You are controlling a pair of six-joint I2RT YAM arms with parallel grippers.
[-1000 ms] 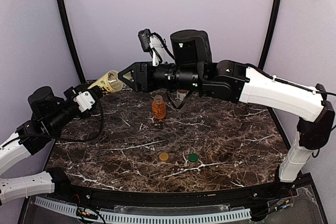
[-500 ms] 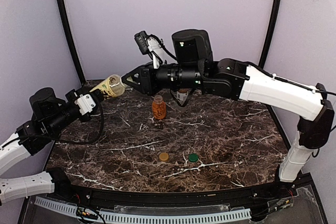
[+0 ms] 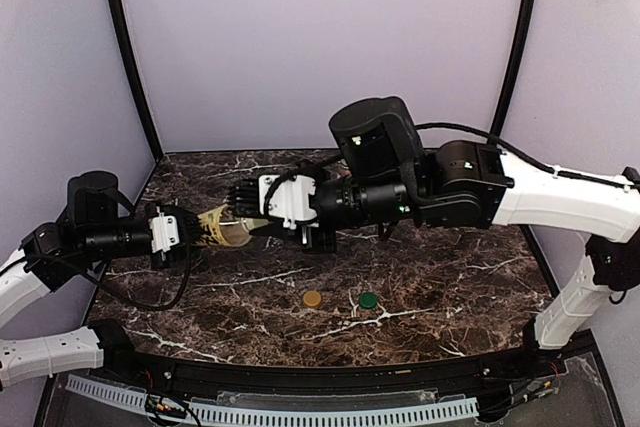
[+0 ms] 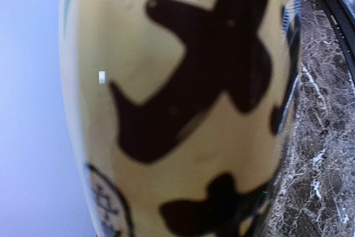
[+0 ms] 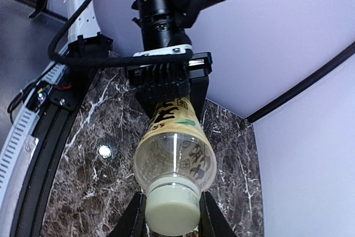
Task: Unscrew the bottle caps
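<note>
The yellow-labelled bottle (image 3: pixel 222 227) lies level, well above the table's left side. My left gripper (image 3: pixel 190 230) is shut on its labelled body; in the left wrist view the label (image 4: pixel 177 109) fills the frame and hides the jaws. My right gripper (image 5: pixel 171 218) is shut on the bottle's pale green cap (image 5: pixel 171 210), one finger on each side. It shows in the top view (image 3: pixel 248 217) at the bottle's right end. The left gripper (image 5: pixel 168 84) holds the far end in the right wrist view. The orange and brownish bottles are hidden behind my right arm.
A gold cap (image 3: pixel 312 299) and a green cap (image 3: pixel 368 300) lie loose on the dark marble table (image 3: pixel 450 277) near the front middle. My right arm (image 3: pixel 430 192) stretches across the back of the table. Purple walls stand close behind.
Both arms have come down and the bottle has come down a little, still well above the table, now level. My right arm now covers the orange bottle.
</note>
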